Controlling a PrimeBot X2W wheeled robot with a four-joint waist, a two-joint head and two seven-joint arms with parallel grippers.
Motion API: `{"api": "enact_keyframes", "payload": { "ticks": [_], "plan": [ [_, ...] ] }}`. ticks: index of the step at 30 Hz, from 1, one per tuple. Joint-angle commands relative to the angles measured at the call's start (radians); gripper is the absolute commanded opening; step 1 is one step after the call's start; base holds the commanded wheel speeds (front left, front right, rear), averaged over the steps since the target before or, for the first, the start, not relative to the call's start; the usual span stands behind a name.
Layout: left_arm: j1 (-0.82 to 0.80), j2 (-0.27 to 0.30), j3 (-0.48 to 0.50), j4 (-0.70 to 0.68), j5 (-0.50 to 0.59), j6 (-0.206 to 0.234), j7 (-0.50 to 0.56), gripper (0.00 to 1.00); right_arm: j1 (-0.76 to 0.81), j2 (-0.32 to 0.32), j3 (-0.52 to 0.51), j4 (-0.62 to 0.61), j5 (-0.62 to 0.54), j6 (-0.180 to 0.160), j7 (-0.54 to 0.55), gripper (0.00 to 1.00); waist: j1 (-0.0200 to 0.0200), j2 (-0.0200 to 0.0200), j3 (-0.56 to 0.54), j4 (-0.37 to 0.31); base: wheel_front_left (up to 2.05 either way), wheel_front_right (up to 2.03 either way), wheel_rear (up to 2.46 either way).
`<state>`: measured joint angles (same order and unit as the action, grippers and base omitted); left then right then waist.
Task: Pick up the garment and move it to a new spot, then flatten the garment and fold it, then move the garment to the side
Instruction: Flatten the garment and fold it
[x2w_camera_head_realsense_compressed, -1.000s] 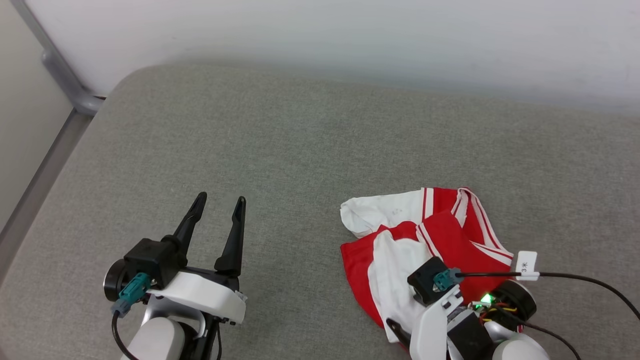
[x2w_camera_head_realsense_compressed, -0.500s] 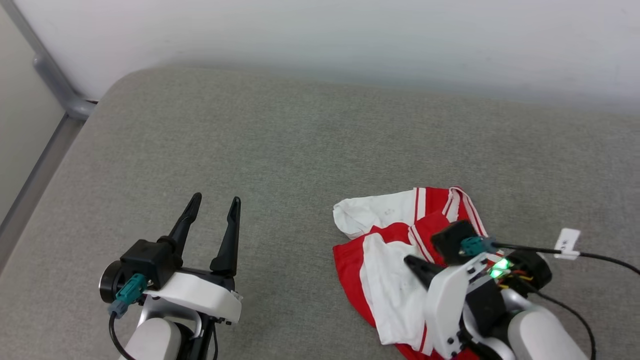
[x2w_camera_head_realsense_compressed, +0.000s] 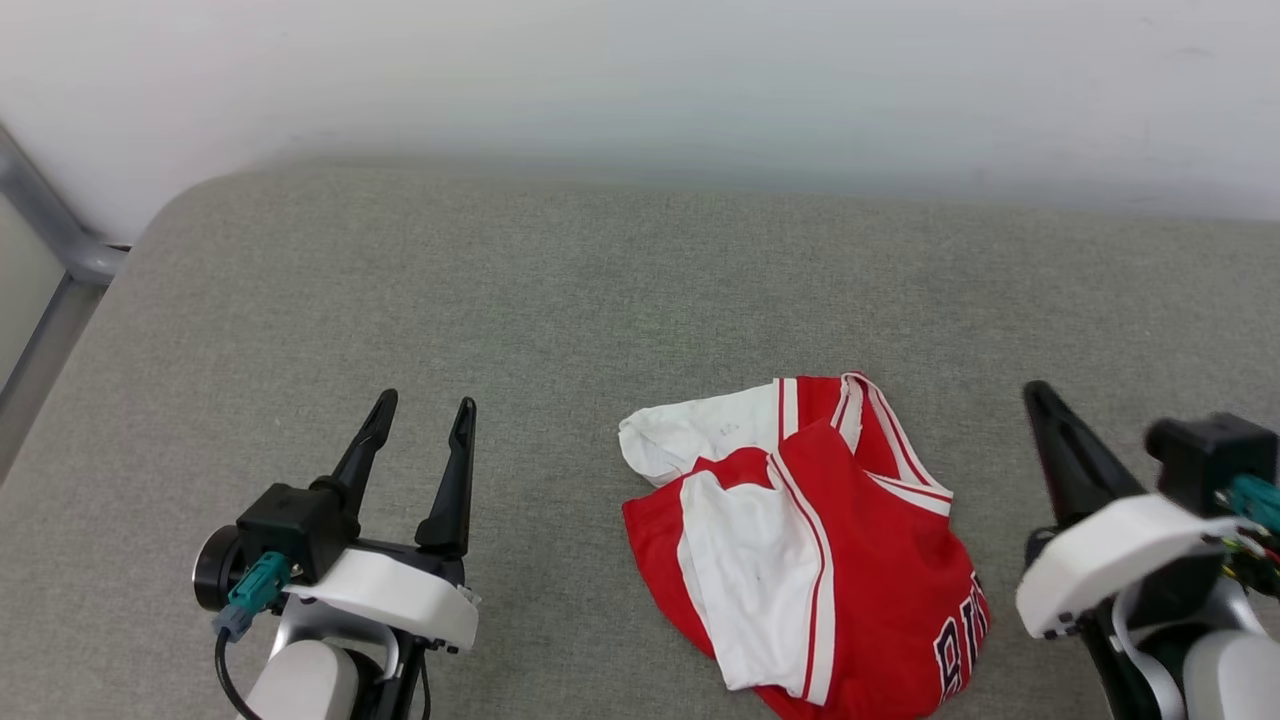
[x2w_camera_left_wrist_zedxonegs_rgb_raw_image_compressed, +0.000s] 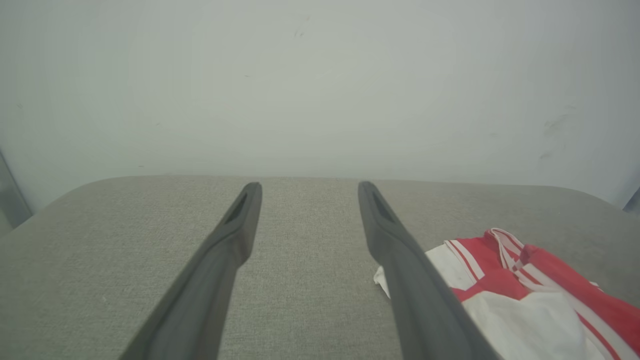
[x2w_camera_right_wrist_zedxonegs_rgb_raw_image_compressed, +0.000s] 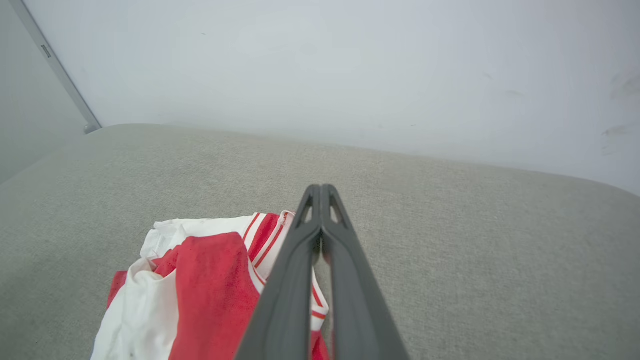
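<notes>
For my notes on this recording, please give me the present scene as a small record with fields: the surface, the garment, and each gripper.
surface: grey fabric cushion, pale wall behind it
garment: red and white jersey, crumpled, lying on the cushion; part of the dark lettering shows near its right edge
left gripper: open, empty, to the left of the garment and apart from it
right gripper: shut, empty, to the right of the garment, not touching it
flattening and folding: not yet done

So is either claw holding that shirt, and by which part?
Nothing is held. The left gripper is open and empty; the right gripper is shut on nothing, beside the shirt lying on the grey cushion.
</notes>
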<state>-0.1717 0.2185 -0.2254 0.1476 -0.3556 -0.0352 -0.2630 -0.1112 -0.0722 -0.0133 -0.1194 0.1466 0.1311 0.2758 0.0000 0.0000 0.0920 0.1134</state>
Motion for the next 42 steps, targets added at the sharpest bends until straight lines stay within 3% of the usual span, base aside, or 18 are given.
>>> {"api": "enact_keyframes", "payload": {
  "ticks": [1,5,10,11,12,22,27,32,38,42],
  "plan": [
    [0.009,0.0,0.001,-0.001,0.004,-0.001,-0.002,1.0,0.037,0.013,-0.029,-0.016,-0.013,-0.001,-0.065,0.0,0.0,0.0,-0.006,-0.005,0.0,0.0,0.0],
    [0.019,0.001,0.002,0.001,0.009,0.001,-0.002,1.0,0.102,0.021,-0.071,-0.028,-0.035,-0.001,-0.16,0.0,0.0,0.0,-0.018,-0.009,0.0,0.0,0.0],
    [0.027,0.001,0.002,0.001,0.008,0.005,-0.002,1.0,0.155,0.023,-0.092,-0.021,-0.002,-0.001,-0.195,0.0,0.0,0.0,-0.027,-0.013,0.0,0.0,0.0],
    [0.029,0.002,0.002,0.001,0.008,0.006,-0.002,1.0,0.166,0.023,-0.093,-0.019,-0.001,-0.001,-0.195,0.31,0.0,0.0,-0.029,-0.015,0.0,0.0,0.0],
    [0.03,0.002,0.001,0.002,0.008,0.007,-0.002,1.0,0.172,0.023,-0.093,-0.02,0.001,-0.001,-0.197,1.0,0.0,0.0,-0.031,-0.016,0.0,0.0,0.0],
    [0.037,0.0,-0.012,0.014,0.003,0.008,-0.002,1.0,0.184,0.023,-0.111,-0.02,0.016,-0.001,-0.156,1.0,0.0,0.0,-0.051,-0.014,0.0,0.0,0.0],
    [0.04,-0.002,-0.018,0.018,-0.001,0.011,-0.001,1.0,0.173,0.023,-0.088,-0.016,0.011,-0.001,-0.079,1.0,0.0,0.0,-0.056,-0.006,0.0,0.0,0.0],
    [0.035,0.0,-0.02,0.016,-0.007,0.013,-0.001,1.0,0.124,0.021,-0.005,-0.018,0.01,-0.001,0.109,1.0,0.0,0.0,-0.043,0.0,0.0,0.0,0.0],
    [0.01,-0.003,-0.021,0.012,-0.013,0.003,-0.001,1.0,0.032,-0.055,0.144,-0.028,0.051,-0.001,0.363,1.0,0.0,0.0,-0.001,0.019,0.0,0.0,0.0],
    [-0.006,-0.011,-0.018,0.013,-0.017,-0.001,-0.002,1.0,-0.042,-0.11,0.228,-0.027,0.094,-0.001,0.468,1.0,0.0,0.0,0.034,0.04,0.0,0.0,0.0]
  ]
}}
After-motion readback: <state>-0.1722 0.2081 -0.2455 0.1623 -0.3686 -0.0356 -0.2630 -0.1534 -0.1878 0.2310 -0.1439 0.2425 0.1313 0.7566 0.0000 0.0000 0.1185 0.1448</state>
